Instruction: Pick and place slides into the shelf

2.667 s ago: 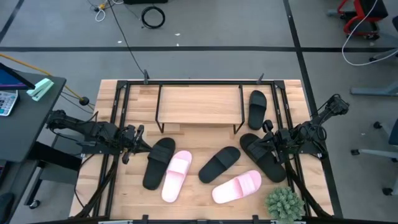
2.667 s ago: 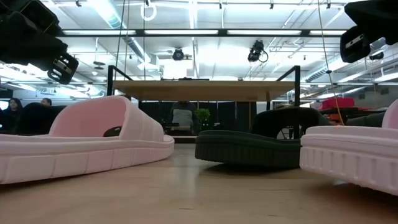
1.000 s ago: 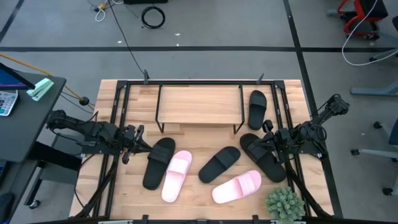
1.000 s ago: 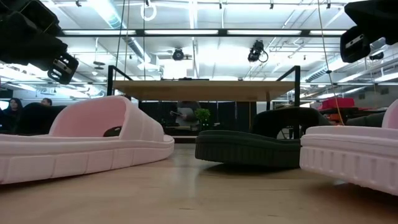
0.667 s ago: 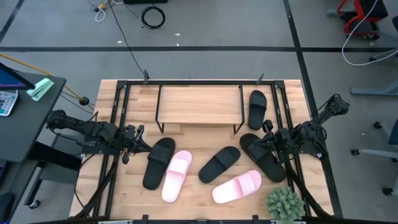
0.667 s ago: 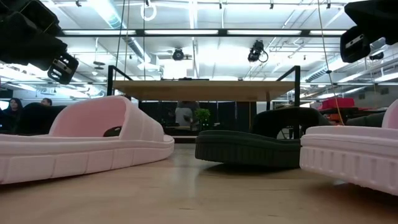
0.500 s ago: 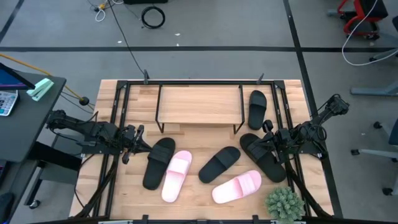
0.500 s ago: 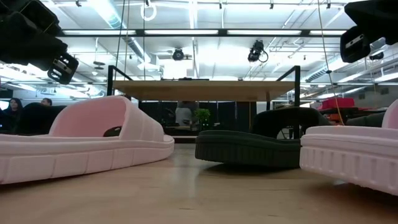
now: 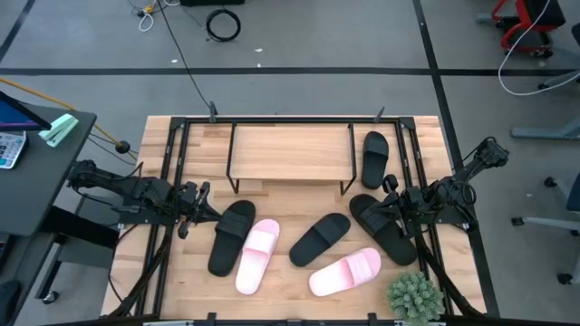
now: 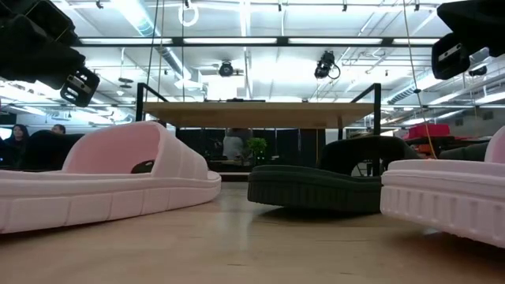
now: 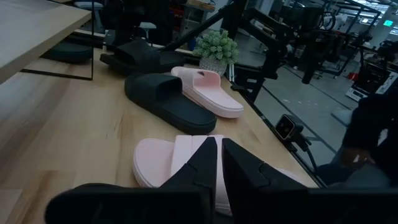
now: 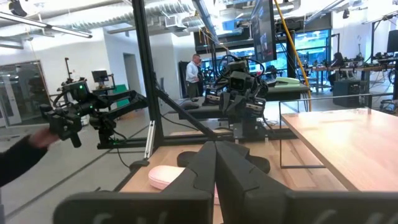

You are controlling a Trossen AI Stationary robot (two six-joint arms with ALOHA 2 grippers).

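From above, table centre taken as the dial: shelf (image 9: 290, 152) at 12 o'clock, plank top bare. One black slide (image 9: 374, 158) lies just beside its right leg, at about 1 o'clock. Five slides lie nearer: black (image 9: 230, 236) and pink (image 9: 257, 255) side by side at 7–8 o'clock, black (image 9: 320, 238) at 6, pink (image 9: 345, 272) at 5, black (image 9: 382, 227) at 4. Left gripper (image 9: 192, 208) hovers at 9 o'clock, right gripper (image 9: 385, 205) at 3 over the black slide.

Low view: pink slide (image 10: 102, 185) has a ribbed sole edge and a thick, smooth, arched strap; the black one (image 10: 316, 188) is matte.

Left wrist view: left gripper (image 11: 217, 158) fingers nearly together, holding nothing, over the pink slide (image 11: 180, 163).

Right wrist view: right gripper (image 12: 216, 163) fingers together, nothing held; a person's sleeve (image 12: 22, 158) shows at the frame edge.

Risks (judgement): soft rubber may flex and twist out of a narrow pinch; neighbouring slides may get dragged; shelf's wire legs could catch a toe on insertion.
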